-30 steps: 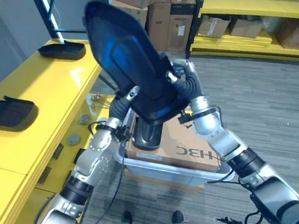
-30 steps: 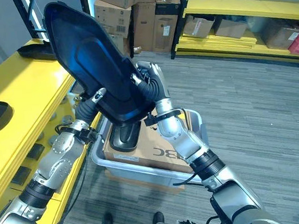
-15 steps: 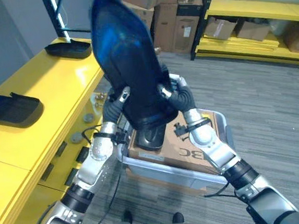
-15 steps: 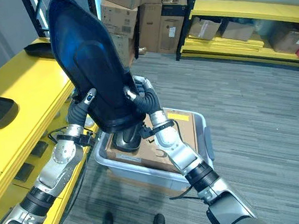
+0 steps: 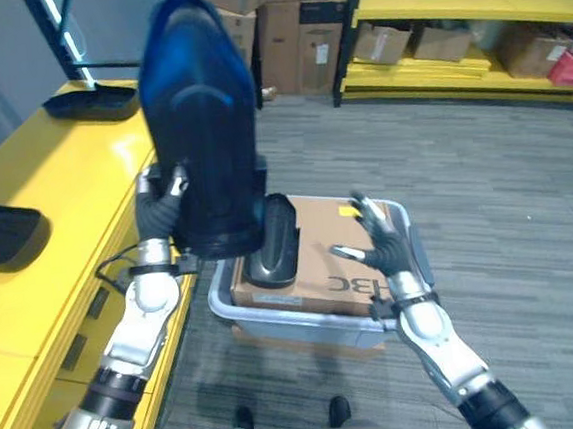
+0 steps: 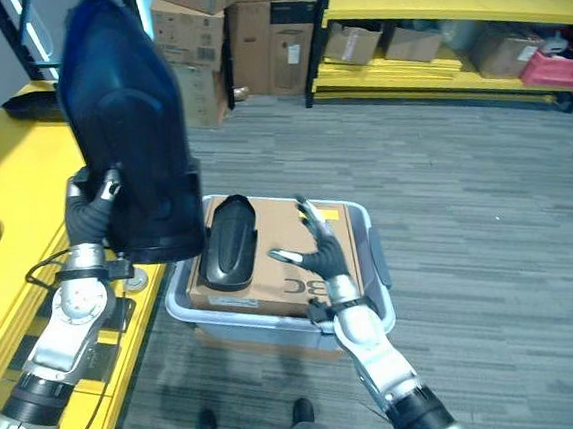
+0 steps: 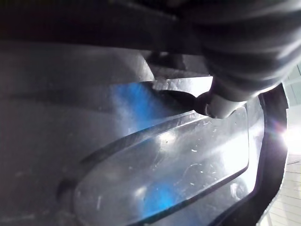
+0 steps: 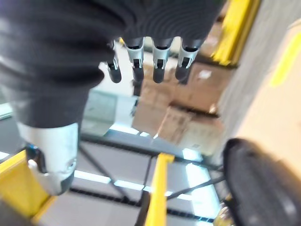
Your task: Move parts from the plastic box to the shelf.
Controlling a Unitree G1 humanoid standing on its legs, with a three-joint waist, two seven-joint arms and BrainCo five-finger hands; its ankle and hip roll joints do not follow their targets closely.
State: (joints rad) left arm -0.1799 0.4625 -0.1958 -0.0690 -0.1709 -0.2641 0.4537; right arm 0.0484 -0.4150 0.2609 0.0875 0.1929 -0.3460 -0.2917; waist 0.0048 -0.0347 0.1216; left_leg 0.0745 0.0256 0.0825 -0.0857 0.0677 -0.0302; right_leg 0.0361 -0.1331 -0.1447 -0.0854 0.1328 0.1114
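Bin (image 5: 306,318) holds cardboard box (image 5: 321,262) topped by black part (image 5: 274,241).

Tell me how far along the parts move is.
Done: two parts lie on the yellow shelf. In hand: the left hand holds a big part upright beside the shelf; the right hand is open over the box. Left: one part in the box.

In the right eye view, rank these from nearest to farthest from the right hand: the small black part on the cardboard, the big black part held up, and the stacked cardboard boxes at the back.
From the right hand, open above the plastic box:
1. Small black part, lying on the cardboard just to the hand's left.
2. Big black part, held up by the left hand over the yellow shelf's edge.
3. Stacked cardboard boxes, far back across the floor.
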